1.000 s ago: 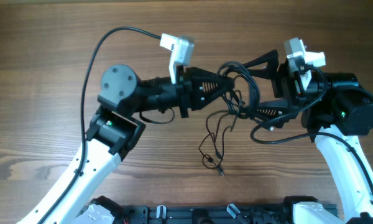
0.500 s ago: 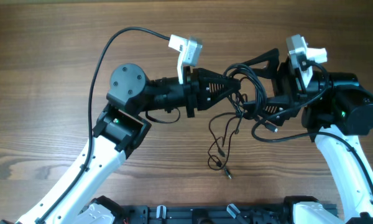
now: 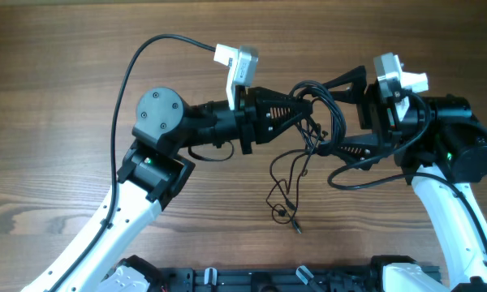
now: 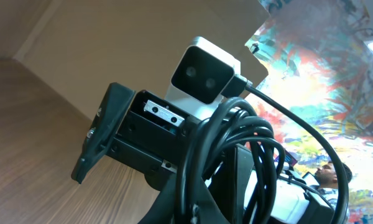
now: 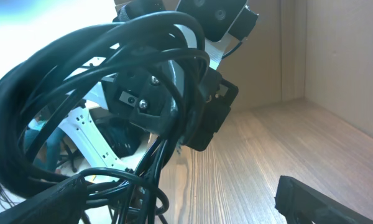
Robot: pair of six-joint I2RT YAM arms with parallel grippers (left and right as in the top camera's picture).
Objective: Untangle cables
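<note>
Most of the untangling is remaining, we are judging: our left fingers point(image 3: 280, 113) are clamping the knotted cables point(image 3: 315, 109) above the surface point(image 3: 65, 97), our right fingers point(image 3: 345, 81) are standing apart around them, and only some strands point(image 3: 280, 182) are hanging free.

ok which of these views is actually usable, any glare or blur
Overhead: evenly lit and sharp, the cables read clearly against the table. Left wrist: cables close to the lens, dark and soft, bright backdrop at right. Right wrist: upper left blown out white, near cables slightly blurred.
</note>
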